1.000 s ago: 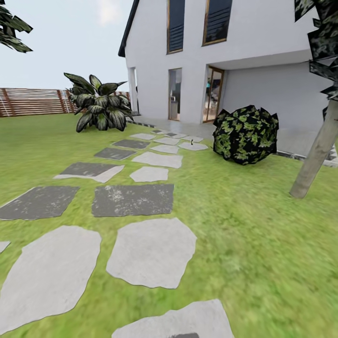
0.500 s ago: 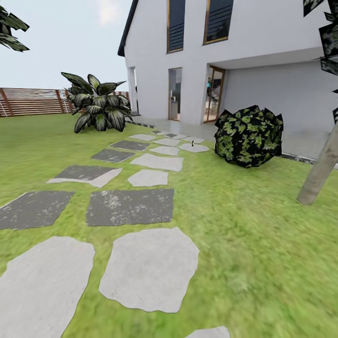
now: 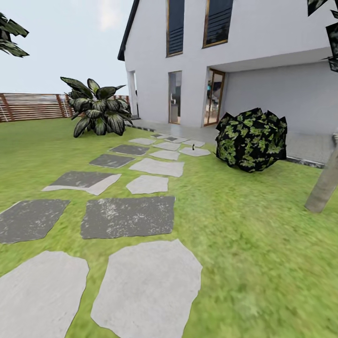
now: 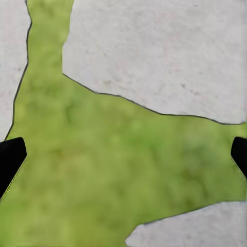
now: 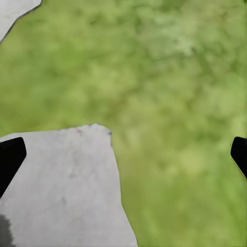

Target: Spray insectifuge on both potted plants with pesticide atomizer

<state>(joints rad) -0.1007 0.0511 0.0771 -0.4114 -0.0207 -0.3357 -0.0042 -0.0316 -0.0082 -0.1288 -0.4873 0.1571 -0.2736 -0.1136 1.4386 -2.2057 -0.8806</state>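
Far up the stone path [image 3: 141, 216], mid-frame near the house [image 3: 225, 61], a tiny dark upright speck [image 3: 193, 146] sits on a pale slab. Prob the pesticide atomizer, but too small to confirm. No potted plants that I can id; the big dark-leaved plant [image 3: 96, 112] upper left by the fence [image 3: 33, 105] and the round bush [image 3: 252, 139] right of centre look too large to be them.

Risks from here, as I judge it: I head for that speck and it's not the bottle, so time wasted. Wheels crossing slab edges and grass could jolt the base and throw off my line. Drifting right puts me near the bush or the leaning trunk [image 3: 324, 183] at the right edge. If I come in too fast, w/ the bottle so slim, I could knock it over before I reach for it.

Left hand [image 4: 123, 154]: fingertips [image 4: 10, 159] at opposite frame edges, spread wide, nothing between them, touching nothing; grass [image 4: 118, 164] and slabs below. Right hand [image 5: 123, 154]: same, fingertips [image 5: 10, 159] far apart, empty, hanging over grass and a slab corner [image 5: 62, 190].
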